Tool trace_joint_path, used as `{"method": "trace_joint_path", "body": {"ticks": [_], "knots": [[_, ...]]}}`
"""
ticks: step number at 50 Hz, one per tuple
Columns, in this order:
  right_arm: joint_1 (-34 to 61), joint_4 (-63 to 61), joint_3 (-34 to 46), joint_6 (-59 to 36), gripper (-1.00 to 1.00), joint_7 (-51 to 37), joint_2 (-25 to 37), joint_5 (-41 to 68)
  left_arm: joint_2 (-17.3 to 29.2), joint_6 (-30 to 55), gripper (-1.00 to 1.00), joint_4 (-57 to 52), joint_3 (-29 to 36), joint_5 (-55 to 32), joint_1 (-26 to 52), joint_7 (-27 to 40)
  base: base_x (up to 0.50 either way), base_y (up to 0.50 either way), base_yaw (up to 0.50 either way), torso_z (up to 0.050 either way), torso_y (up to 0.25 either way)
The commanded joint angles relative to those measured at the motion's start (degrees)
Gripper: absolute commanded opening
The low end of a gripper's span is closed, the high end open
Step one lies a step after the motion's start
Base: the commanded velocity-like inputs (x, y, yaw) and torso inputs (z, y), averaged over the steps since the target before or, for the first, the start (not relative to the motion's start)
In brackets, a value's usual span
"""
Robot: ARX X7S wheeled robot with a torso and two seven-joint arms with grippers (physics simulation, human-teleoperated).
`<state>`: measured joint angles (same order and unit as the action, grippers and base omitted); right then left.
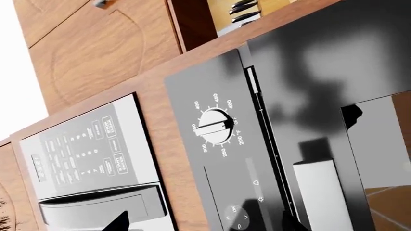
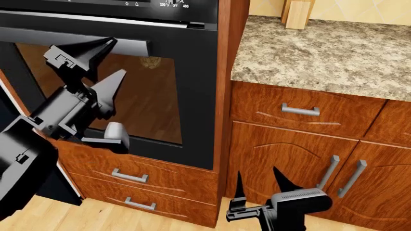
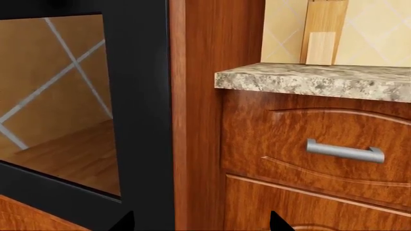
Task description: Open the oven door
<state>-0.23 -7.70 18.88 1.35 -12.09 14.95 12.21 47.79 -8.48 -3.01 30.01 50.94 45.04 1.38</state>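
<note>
- Hanging at about nine o'clock in the head view, the left tool (image 2: pixel 96 60) has its two black pointed fingers spread apart, with nothing between them.
- One left finger tip lies over the grey bar handle (image 2: pixel 132 46) of the oven door (image 2: pixel 192 96); the other points up in front of the tinted glass. Whether either tip touches the handle or glass cannot be told.
- The oven door fills the ten-to-twelve o'clock part of the head view: a black frame round a dark window that mirrors a wooden floor, the handle running along its upper edge.
- A thin gap shows between the door's top edge and the control panel (image 1: pixel 212 159) in the left wrist view; how far the door stands ajar cannot be told.
- That same wrist view shows a dial (image 1: pixel 214 126) with temperature marks on the panel, the handle's end (image 1: pixel 324 192) just beside it, and a silver microwave (image 1: pixel 90 159) on the panel's other side.
- The right tool (image 2: pixel 260 185) sits low at about six o'clock in the head view, its fingers apart and pointing up, clear of everything, in front of the reddish-brown cabinet doors (image 2: pixel 282 154).
- A speckled stone surface (image 2: pixel 321 53) spans one to three o'clock, with a drawer (image 2: pixel 301 113) under it carrying a silver pull.
- Two drawers (image 2: pixel 134 180) lie below the oven door at about seven o'clock.
- In the right wrist view the door's black frame (image 3: pixel 144 120) stands just beside a wooden upright (image 3: pixel 199 120), with the stone surface (image 3: pixel 314 82) and drawer pull (image 3: pixel 345 151) beyond.
</note>
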Motion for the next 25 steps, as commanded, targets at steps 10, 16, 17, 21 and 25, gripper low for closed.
{"method": "trace_joint_path", "body": {"ticks": [10,16,17,21,25], "knots": [[0.1,-0.3,0.4,0.1,1.00,-0.4,0.4,0.4,-2.0,-0.9,1.00,3.0,1.4,0.2,3.8,-1.5,0.00,0.00,0.00,0.000,0.000],[0.1,-0.4,0.5,0.3,1.00,-0.5,0.5,0.4,-2.6,-1.5,1.00,3.6,2.1,0.6,4.7,-1.8,0.00,0.00,0.00,0.000,0.000],[0.1,-0.4,0.6,0.3,1.00,-0.5,0.5,0.4,-2.7,-1.6,1.00,3.7,2.2,0.6,4.9,-1.9,0.00,0.00,0.00,0.000,0.000],[0.1,-0.4,0.6,0.4,1.00,-0.6,0.6,0.5,-3.1,-1.9,1.00,4.3,2.5,0.6,5.6,-2.2,0.00,0.00,0.00,0.000,0.000],[0.0,-0.9,0.6,0.3,1.00,-0.7,0.7,0.7,-3.2,-2.0,1.00,4.5,2.7,0.5,5.7,-2.3,0.00,0.00,0.00,0.000,0.000]]}}
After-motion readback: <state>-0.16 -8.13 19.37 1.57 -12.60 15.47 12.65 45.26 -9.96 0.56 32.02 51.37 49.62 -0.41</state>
